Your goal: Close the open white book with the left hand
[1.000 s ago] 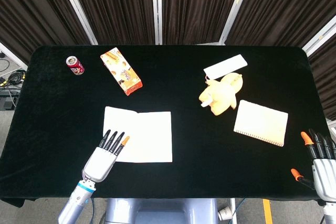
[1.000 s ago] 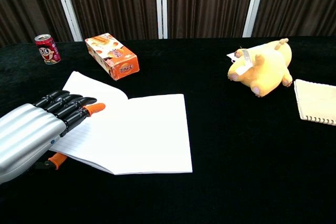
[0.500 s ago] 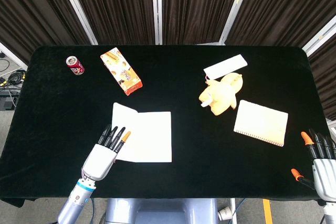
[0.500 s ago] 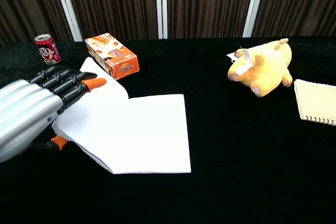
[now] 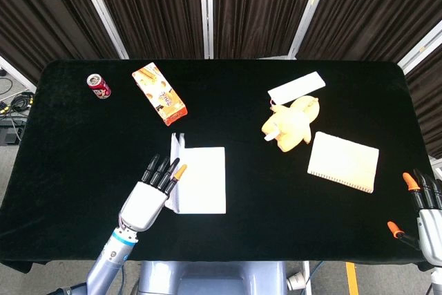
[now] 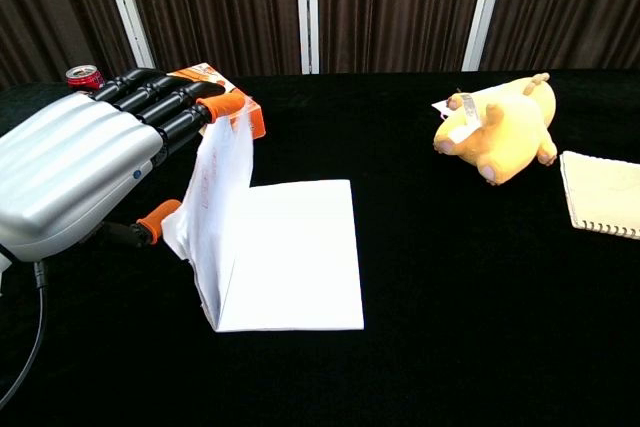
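The white book (image 5: 204, 180) lies open at the table's front left, its right half flat (image 6: 297, 252). Its left page (image 6: 220, 202) stands nearly upright, bowed a little. My left hand (image 5: 146, 200) is behind that page on its left side, fingers stretched out and pressing its back near the top edge (image 6: 80, 172). The orange-tipped thumb sits apart by the page's lower edge. Nothing is gripped. My right hand (image 5: 427, 213) hovers over the front right corner of the table with its fingers spread, seen only in the head view.
A red can (image 5: 97, 86) and an orange snack box (image 5: 160, 93) stand at the back left. A yellow plush toy (image 6: 500, 127) and a flat white box (image 5: 296, 88) lie right of centre, with a spiral notepad (image 5: 343, 162) to their right.
My left hand has risen and swept right, lifting the book's left page from lying flat to nearly upright. The right hand has barely moved.
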{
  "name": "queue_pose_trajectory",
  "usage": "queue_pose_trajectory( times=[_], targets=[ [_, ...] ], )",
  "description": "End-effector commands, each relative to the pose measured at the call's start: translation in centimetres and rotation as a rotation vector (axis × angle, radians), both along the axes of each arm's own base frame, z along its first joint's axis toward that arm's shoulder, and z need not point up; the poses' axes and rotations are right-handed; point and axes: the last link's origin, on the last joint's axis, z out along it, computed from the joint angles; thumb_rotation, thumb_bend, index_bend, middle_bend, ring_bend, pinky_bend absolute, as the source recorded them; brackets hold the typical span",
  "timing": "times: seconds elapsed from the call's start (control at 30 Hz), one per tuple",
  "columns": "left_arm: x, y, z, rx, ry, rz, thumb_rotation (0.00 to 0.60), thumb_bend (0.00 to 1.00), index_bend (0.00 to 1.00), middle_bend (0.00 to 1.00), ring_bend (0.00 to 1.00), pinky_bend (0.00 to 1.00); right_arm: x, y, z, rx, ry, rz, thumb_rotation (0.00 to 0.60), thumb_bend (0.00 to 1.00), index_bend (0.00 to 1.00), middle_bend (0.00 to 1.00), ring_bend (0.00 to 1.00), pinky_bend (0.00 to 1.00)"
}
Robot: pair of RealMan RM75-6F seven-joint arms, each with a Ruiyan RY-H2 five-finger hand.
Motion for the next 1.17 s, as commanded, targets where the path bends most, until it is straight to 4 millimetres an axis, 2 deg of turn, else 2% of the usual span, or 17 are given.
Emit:
queue_pose_trajectory(
  times=[0.03,0.27,0.6,0.73,0.97,1.17],
  targets=[
    [-0.1,0.7,-0.1,0.005,0.027,0.007,0.600,0.46,0.00,0.00,0.00,0.00,0.1,0.0,0.0,0.001,-0.002,0.003,0.600,0.04,0.01,0.00,0.00,0.00],
    [0.3,1.3,-0.3,0.001,0.034,0.012,0.600,0.37,0.00,0.00,0.00,0.00,0.0,0.0,0.1,-0.002,-0.002,-0.002,0.600,0.04,0.01,0.00,0.00,0.00],
    [-0.6,0.8,0.6,-0.003,0.014,0.022,0.600,0.37,0.00,0.00,0.00,0.00,0.1,0.1,0.1,-0.005,0.001,0.001,0.600,0.04,0.01,0.00,0.00,0.00],
    [-2.5,0.2,2.2,-0.007,0.004,0.065,0.600,0.35,0.00,0.00,0.00,0.00,0.0,0.1,0.2,-0.007,0.001,0.000,0.600,0.04,0.02,0.00,0.00,0.00],
    [-8.4,-1.8,7.0,-0.030,-0.001,0.264,0.600,0.26,0.00,0.00,0.00,0.00,0.0,0.0,0.0,-0.003,0.011,-0.001,0.600,0.04,0.02,0.00,0.00,0.00],
    [-12.2,-3.6,10.2,-0.042,-0.003,0.382,0.600,0.24,0.00,0.00,0.00,0.00,0.0,-0.1,-0.5,0.009,0.025,-0.004,0.600,0.04,0.01,0.00,0.00,0.00]
  ],
)
